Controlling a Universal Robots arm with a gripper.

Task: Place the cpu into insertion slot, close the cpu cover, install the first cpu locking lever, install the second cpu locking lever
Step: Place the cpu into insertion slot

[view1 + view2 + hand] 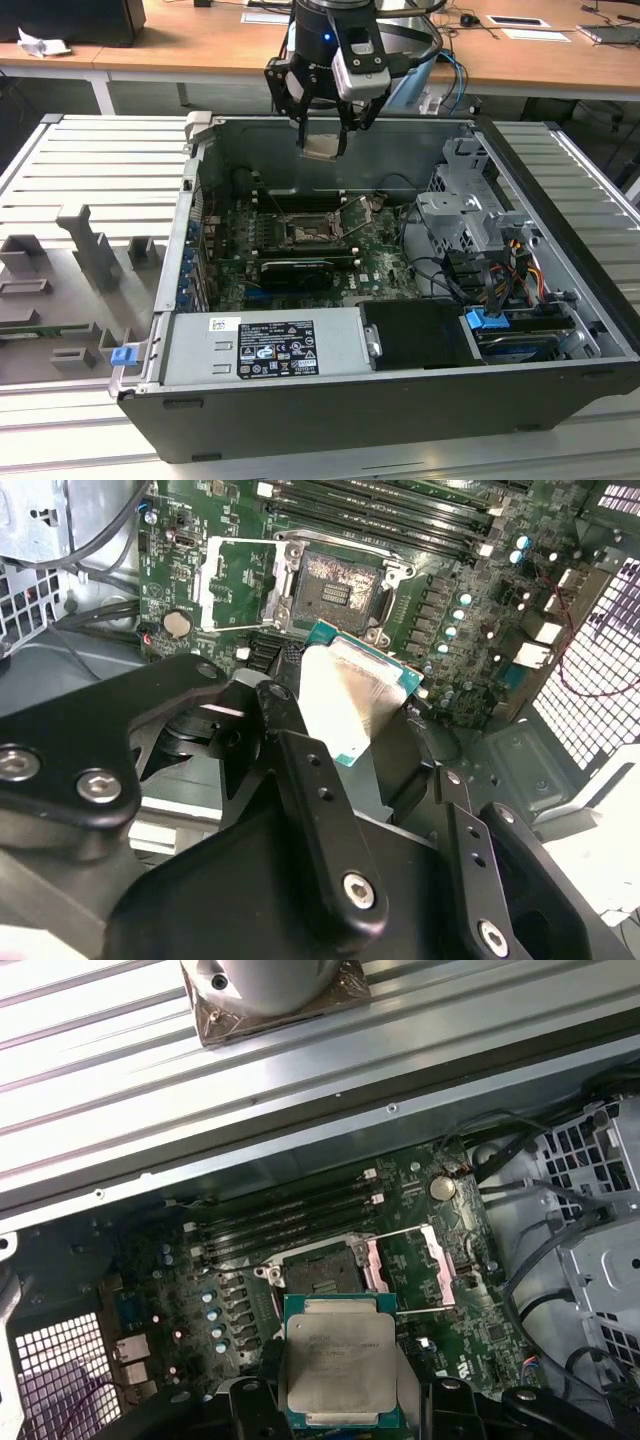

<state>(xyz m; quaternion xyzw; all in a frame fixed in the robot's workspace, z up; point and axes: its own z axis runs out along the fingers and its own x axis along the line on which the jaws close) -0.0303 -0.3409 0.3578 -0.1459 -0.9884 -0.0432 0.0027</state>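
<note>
My gripper (pixel 322 138) hangs above the open computer case, shut on the cpu (pixel 322 147), a small tan-silver square chip. In both wrist views the cpu (pixel 355 695) (pixel 338 1360) sits clamped between the black fingers (pixel 300 750), well above the board. Below it, the insertion slot (pixel 305 232) (pixel 335 580) (pixel 315 1270) lies uncovered in the green motherboard with nothing in it. The cpu cover (pixel 235 585) (pixel 415 1265), a silver frame plate, is swung open beside the socket. The locking levers stand released by the socket.
Long black memory slots (pixel 300 200) run just behind the socket. A grey power supply box (pixel 265 345) fills the case's front. A metal drive cage (pixel 470 215) with cables stands on the exterior view's right. Grey fixture blocks (pixel 80 270) lie outside the case.
</note>
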